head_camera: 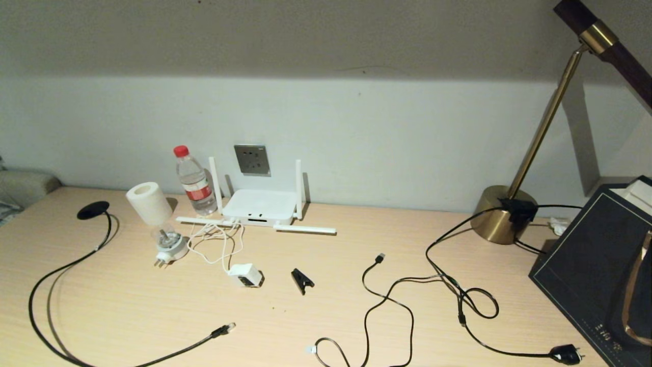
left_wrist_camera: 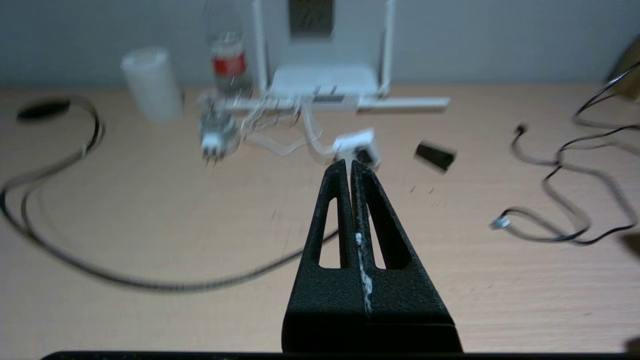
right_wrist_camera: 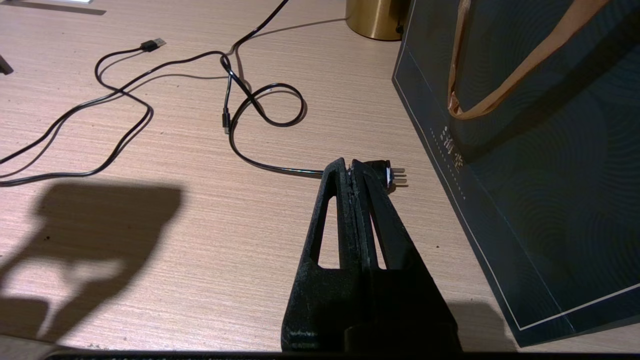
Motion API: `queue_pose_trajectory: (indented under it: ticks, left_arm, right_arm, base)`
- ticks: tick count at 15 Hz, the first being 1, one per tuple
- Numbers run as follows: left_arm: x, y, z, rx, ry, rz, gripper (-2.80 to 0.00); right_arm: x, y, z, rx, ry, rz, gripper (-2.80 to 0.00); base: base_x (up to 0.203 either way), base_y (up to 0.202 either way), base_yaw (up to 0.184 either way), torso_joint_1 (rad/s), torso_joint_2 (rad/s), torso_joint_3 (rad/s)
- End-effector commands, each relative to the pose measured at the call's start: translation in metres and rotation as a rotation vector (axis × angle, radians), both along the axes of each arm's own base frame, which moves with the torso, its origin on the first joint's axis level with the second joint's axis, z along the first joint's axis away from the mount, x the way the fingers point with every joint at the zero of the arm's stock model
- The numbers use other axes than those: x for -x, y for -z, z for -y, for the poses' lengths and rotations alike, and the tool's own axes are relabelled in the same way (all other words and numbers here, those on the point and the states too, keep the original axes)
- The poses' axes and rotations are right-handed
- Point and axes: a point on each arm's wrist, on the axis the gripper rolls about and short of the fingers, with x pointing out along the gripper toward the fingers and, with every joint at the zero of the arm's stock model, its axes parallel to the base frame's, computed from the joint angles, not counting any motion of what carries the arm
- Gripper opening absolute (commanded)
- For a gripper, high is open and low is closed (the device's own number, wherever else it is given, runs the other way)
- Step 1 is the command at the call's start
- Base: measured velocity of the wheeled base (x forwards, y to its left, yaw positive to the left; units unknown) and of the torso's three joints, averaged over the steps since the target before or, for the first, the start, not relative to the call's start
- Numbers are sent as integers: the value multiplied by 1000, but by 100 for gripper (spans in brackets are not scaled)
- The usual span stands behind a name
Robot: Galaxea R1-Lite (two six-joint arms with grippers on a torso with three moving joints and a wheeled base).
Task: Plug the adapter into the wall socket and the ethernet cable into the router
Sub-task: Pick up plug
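The white cube adapter [head_camera: 246,275] lies on the desk, its thin cord running back to the white router [head_camera: 260,206] by the wall. Above the router sits the dark grey wall socket [head_camera: 252,159]. The black ethernet cable [head_camera: 56,275] loops from its round disc [head_camera: 93,210] to the clear plug [head_camera: 229,326] near the front edge. Neither gripper shows in the head view. In the left wrist view my left gripper [left_wrist_camera: 349,164] is shut and empty, hovering just short of the adapter [left_wrist_camera: 357,145]. My right gripper [right_wrist_camera: 348,165] is shut and empty over the desk's right side.
A water bottle [head_camera: 193,181] and a white-shaded bulb plug [head_camera: 153,214] stand left of the router. A black clip [head_camera: 302,280], a USB cable [head_camera: 379,258] and the lamp cord [head_camera: 473,300] lie mid-desk. The brass lamp base [head_camera: 501,214] and a dark bag [head_camera: 596,265] fill the right.
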Motion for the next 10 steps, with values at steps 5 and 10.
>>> queue_pose_trajectory:
  ticks: [5, 10]
  left_arm:
    - [-76, -135, 6, -159, 238, -190, -280]
    - [-215, -156, 14, -438, 488, -364, -280]
  right_arm:
    - [0, 0, 0, 1, -1, -2, -280]
    - [0, 0, 0, 1, -1, -2, -280]
  base:
    - [0, 0, 0, 0, 0, 0]
    - [0, 0, 0, 0, 0, 0]
